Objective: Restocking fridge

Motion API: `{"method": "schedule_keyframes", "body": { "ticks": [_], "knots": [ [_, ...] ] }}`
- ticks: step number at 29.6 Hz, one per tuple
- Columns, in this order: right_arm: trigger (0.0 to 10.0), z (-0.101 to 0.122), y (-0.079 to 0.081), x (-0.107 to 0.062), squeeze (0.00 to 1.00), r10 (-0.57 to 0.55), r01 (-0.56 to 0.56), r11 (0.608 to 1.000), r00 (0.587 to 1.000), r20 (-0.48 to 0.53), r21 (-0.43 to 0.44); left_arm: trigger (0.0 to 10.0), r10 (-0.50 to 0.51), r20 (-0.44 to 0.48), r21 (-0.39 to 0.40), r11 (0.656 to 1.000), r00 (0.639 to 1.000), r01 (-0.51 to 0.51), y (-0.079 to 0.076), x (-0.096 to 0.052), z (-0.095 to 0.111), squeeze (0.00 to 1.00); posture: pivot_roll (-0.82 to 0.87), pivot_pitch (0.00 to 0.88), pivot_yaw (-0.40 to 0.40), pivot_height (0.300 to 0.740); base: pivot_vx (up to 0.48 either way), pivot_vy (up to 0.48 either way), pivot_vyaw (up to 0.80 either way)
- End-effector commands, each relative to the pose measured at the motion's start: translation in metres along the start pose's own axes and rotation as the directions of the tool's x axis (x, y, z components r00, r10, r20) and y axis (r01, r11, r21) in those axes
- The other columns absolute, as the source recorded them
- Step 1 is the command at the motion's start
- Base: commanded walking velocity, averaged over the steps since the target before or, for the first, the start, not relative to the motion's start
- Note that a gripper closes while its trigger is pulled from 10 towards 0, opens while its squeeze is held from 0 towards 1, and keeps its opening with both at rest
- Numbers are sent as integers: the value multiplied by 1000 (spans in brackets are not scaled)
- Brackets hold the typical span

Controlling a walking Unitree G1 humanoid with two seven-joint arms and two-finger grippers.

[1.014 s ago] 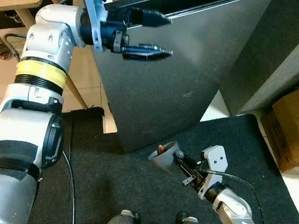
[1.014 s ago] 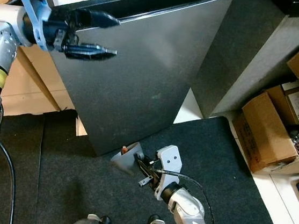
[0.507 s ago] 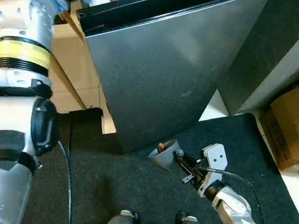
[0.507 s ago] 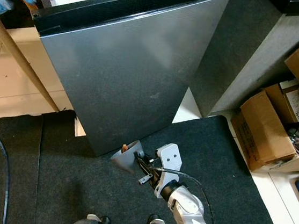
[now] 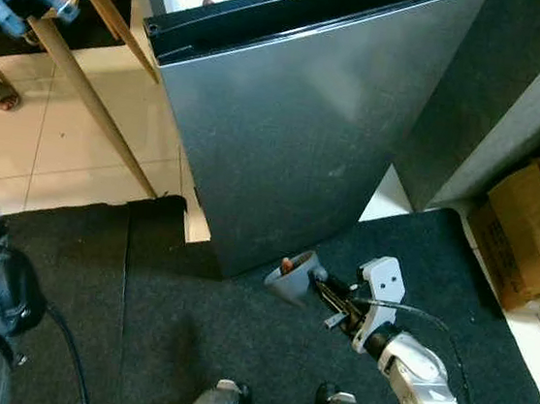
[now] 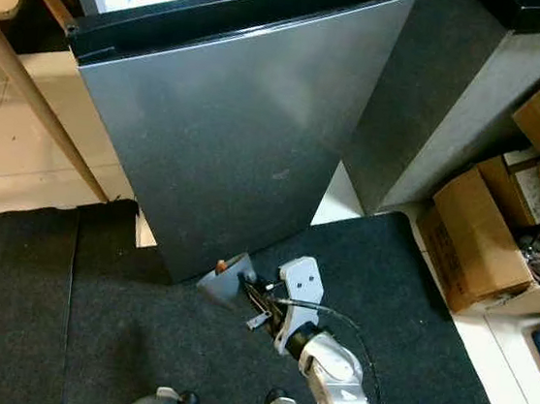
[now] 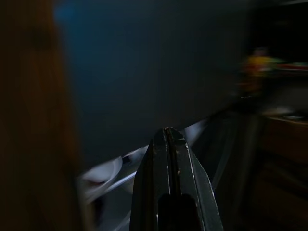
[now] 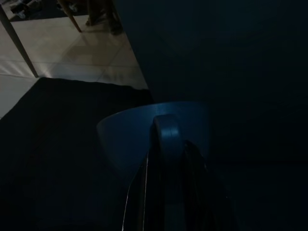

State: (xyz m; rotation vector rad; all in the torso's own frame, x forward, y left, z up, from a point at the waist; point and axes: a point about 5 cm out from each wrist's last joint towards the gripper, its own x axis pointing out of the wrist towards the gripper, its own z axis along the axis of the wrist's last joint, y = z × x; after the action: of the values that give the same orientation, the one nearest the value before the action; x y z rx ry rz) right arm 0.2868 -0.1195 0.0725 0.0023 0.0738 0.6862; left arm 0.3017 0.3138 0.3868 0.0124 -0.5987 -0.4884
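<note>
Fridge door (image 5: 287,136) (open) before right tool (image 5: 323,291)

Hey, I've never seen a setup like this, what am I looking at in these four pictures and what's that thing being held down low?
This is a walking humanoid robot, seen through its own cameras. The two bright pictures come from its head, looking down past its feet at a dark mat and a grey fridge door. The two dark ones come from cameras on its wrists.

The right claw is low, near the foot of the door, shut on a small grey-blue bowl with something reddish inside. The right wrist picture shows that bowl close up. The left claw is shut and blurred. Cardboard boxes sit to the right.
</note>
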Motion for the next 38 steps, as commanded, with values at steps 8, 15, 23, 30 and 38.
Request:
{"method": "schedule_keyframes", "body": {
  "ticks": [8,15,23,30,38],
  "knots": [
    [10000,-10,2,-2,0,11,-10,1000,1000,-27,9,0,375,-128,-23,924,918,-381,46,-64,-38,0,-45,240,28,740,0,0,0],
    [10000,-11,1,-4,0,2,-2,1000,1000,-26,8,10000,503,-236,-8,854,831,-520,55,-80,-72,0,-58,240,33,740,0,0,0],
    [10000,-12,-1,-7,0,-15,15,1000,999,-28,4,10000,504,-314,-8,846,805,-533,48,-69,-103,0,-77,246,38,740,0,0,0],
    [10000,-13,-3,-8,0,-25,25,1000,999,-31,2,10000,479,-348,12,862,806,-507,41,-57,-116,0,-80,238,41,740,0,0,0],
    [10000,-5,-9,2,0,-26,26,1000,1000,-14,-13,10000,491,-347,32,858,799,-513,38,-51,-125,0,-73,173,31,740,0,0,0]
  ]
}}
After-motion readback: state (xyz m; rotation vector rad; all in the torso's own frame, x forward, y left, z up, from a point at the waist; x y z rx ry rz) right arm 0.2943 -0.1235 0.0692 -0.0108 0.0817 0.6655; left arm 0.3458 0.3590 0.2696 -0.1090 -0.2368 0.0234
